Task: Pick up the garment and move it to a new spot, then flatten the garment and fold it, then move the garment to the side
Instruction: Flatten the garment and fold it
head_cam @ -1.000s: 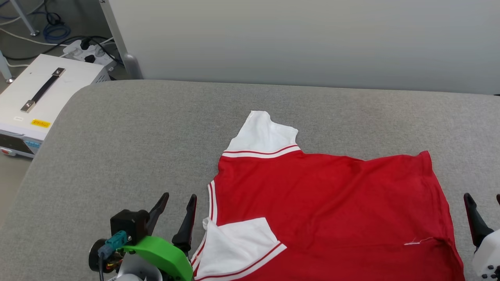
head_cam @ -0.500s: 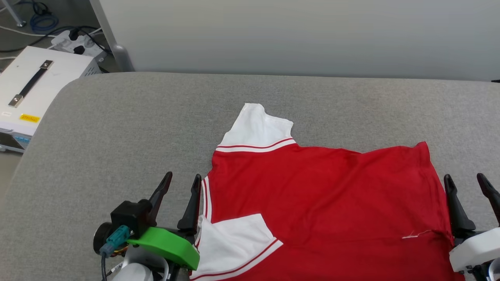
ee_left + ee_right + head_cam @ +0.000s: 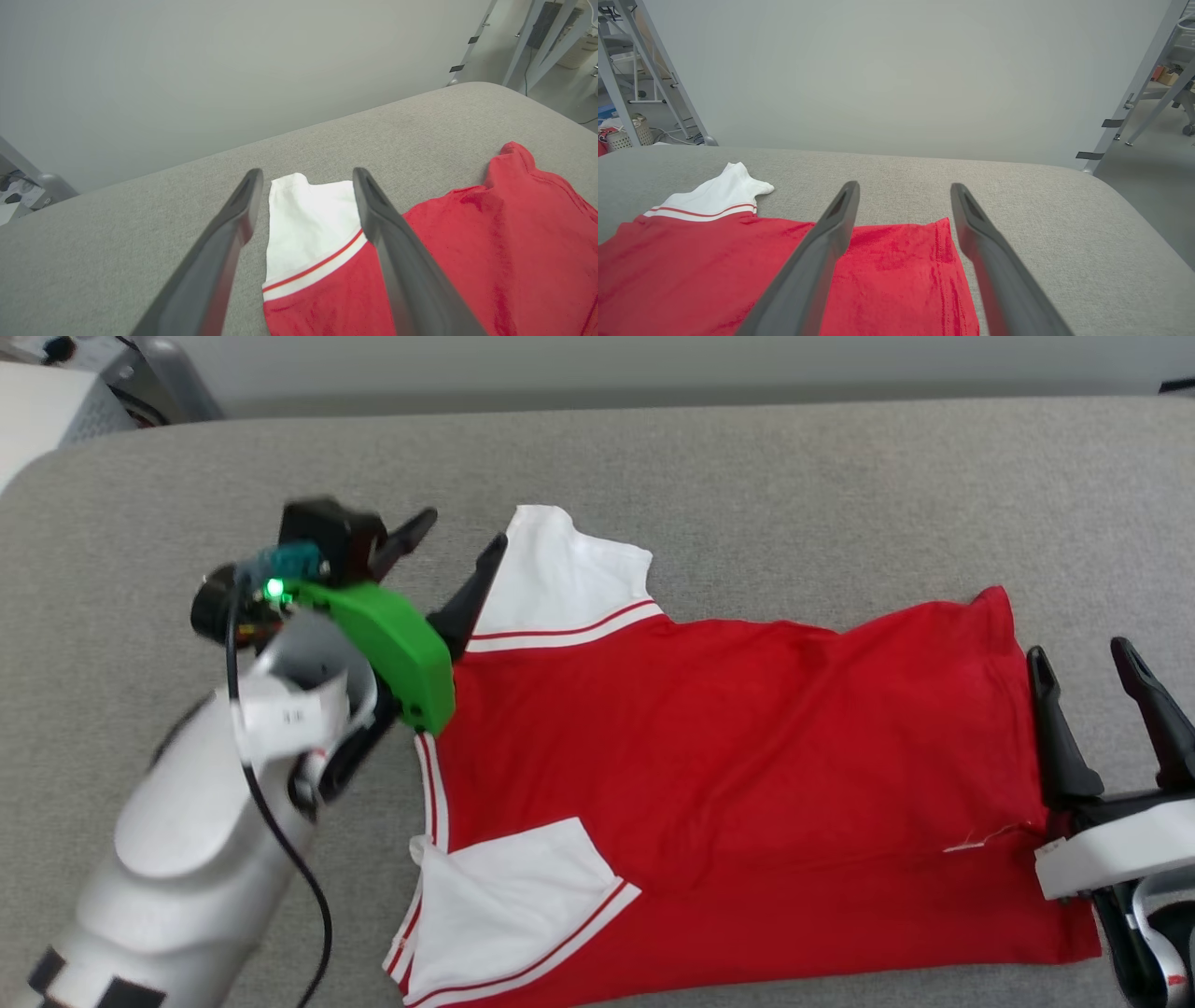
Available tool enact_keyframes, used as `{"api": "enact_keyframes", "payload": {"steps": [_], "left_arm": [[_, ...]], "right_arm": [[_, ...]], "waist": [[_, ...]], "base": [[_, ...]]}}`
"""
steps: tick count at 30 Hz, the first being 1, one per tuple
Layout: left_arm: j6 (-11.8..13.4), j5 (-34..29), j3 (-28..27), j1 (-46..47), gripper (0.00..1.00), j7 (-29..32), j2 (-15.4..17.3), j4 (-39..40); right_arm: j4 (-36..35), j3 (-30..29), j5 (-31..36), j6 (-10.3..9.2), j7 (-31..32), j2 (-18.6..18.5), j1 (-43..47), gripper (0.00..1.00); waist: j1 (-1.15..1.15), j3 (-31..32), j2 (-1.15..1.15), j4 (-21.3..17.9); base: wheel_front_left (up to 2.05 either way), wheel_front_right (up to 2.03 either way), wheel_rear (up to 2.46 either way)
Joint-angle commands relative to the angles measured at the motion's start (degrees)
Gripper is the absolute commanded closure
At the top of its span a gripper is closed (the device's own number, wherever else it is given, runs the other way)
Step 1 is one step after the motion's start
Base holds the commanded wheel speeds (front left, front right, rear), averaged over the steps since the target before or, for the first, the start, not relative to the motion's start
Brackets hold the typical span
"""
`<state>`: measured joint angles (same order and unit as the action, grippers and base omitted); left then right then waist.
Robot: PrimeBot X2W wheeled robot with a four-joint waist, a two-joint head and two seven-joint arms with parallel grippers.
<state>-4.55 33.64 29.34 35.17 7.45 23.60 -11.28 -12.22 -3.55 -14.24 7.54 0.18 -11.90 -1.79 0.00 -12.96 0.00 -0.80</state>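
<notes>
- Lining up on the garment (image 3: 728,756), both arms look poised for a two-handed take. I judge this to be the flatten-and-fold stage, with the fold itself not yet begun.
- The red jersey lies spread on the grey tabletop (image 3: 794,476), sideways to the robot, with the sleeves to the left and the hem (image 3: 1013,709) to the right.
- Its far sleeve (image 3: 560,569) lies flat and white, pointing away. The near sleeve (image 3: 509,896) is turned over onto the red body, so the shirt is not fully smoothed.
- The left claw (image 3: 464,529) is spread wide and holds nothing. In its wrist view the far sleeve sits between the two dark fingers, one finger passing over the striped trim.
- The right claw (image 3: 1077,651) is also wide open and empty, just beside the hem at the right. Its wrist view shows the far hem corner lying between its fingers.
- Next, each claw probably needs to drop to the cloth and pinch a single edge, sleeve shoulder on the left and hem corner on the right.
- The pinch should catch cloth without dragging it into wrinkles. The flipped near sleeve will likely want turning out as well.
</notes>
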Motion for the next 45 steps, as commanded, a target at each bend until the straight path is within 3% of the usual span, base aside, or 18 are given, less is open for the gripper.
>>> {"api": "enact_keyframes", "payload": {"steps": [1,10,14,31,32,33,38,45], "left_arm": [[-0.8,1.3,0.2,4.0,0.0,3.4,0.7,-1.5],[-2.7,6.9,3.6,22.3,0.0,26.3,4.8,-15.1],[-2.9,8.2,5.0,26.9,0.0,31.3,6.6,-19.7],[-2.9,10.4,12.0,30.9,0.02,34.2,10.0,-30.6],[-2.9,10.8,12.2,30.7,0.81,34.6,10.0,-30.9],[-2.9,11.3,12.7,30.3,1.0,34.9,10.0,-30.9],[-2.9,13.3,13.6,29.3,1.0,33.3,10.2,-30.6],[-2.9,15.6,12.4,28.4,1.0,25.0,9.2,-30.5]], "right_arm": [[-0.4,0.6,0.7,-0.05,-0.7,0.4,-1.8,0.0],[2.2,5.6,1.1,-0.05,-3.9,2.2,-7.0,0.0],[3.1,7.4,0.9,-0.05,-5.2,2.5,-8.3,0.0],[6.3,8.7,0.9,-0.05,-7.3,3.6,-10.2,0.0],[6.3,8.6,0.9,-0.05,-7.3,3.6,-10.3,0.0],[6.4,8.5,1.0,-0.05,-7.3,3.7,-10.3,0.0],[6.6,7.8,1.2,-0.05,-6.9,3.5,-10.3,0.0],[7.0,6.6,1.2,-0.05,-5.0,2.5,-9.8,0.0]], "waist": [[0.0,-6.5,0.0,-5.0],[0.0,-13.1,0.0,-11.6],[0.0,-15.3,0.0,-13.5],[0.0,-18.1,0.0,-16.2],[0.0,-18.0,0.0,-16.1],[0.0,-17.9,0.0,-16.1],[0.0,-17.1,0.0,-15.4],[0.0,-13.5,0.0,-13.2]], "base": [[0.0,0.0,0.0],[0.0,0.0,0.0],[0.0,0.0,0.0],[0.0,0.0,0.0],[0.0,0.0,0.0],[0.0,0.0,0.0],[0.0,0.0,0.0],[0.0,0.0,0.0]]}}
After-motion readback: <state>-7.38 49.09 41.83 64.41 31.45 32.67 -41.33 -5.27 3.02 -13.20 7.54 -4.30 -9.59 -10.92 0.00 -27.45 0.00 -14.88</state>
